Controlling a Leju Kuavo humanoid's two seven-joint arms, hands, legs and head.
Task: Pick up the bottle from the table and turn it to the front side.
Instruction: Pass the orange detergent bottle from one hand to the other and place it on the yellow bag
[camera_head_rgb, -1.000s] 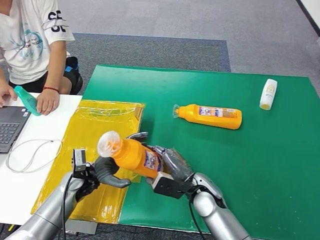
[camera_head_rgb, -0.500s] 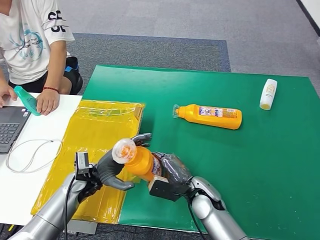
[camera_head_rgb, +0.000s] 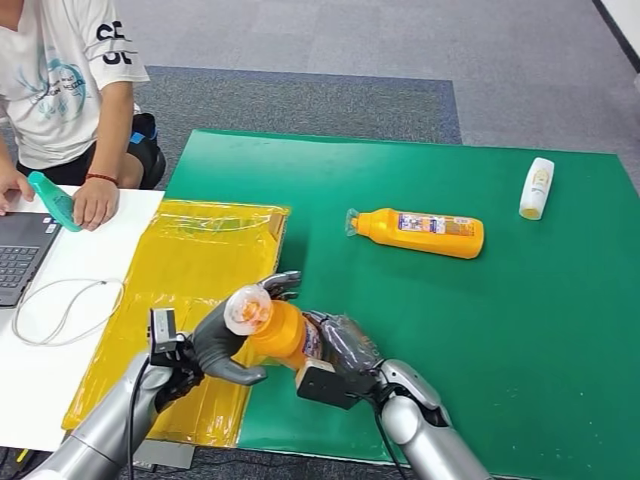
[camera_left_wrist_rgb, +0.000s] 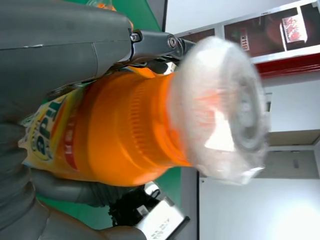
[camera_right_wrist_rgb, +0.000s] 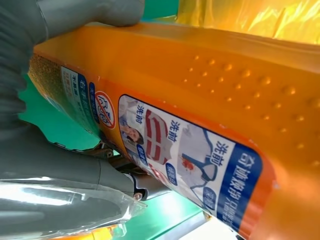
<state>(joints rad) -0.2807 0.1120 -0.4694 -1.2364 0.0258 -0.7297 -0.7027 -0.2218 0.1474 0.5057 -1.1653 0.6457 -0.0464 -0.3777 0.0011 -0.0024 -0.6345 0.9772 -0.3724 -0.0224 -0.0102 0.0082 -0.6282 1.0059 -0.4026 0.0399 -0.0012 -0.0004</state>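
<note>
Above green mat (camera_head_rgb: 468, 330), right hand grips bottle (camera_head_rgb: 283, 332).

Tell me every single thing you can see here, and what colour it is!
Held bottle: 1, orange, lifted in the right hand.
Lying bottle: 1, orange, on the green mat.
Small bottle: 1, white, mat's far right.
Plastic bag: 1, yellow, left of the mat.
Laptop: 1, dark, white table.
Cable: 1, white, near laptop.
Teal bottle: 1, under the person's hand.
Left hand: open near the neck.
Right hand: holds the body.
</note>
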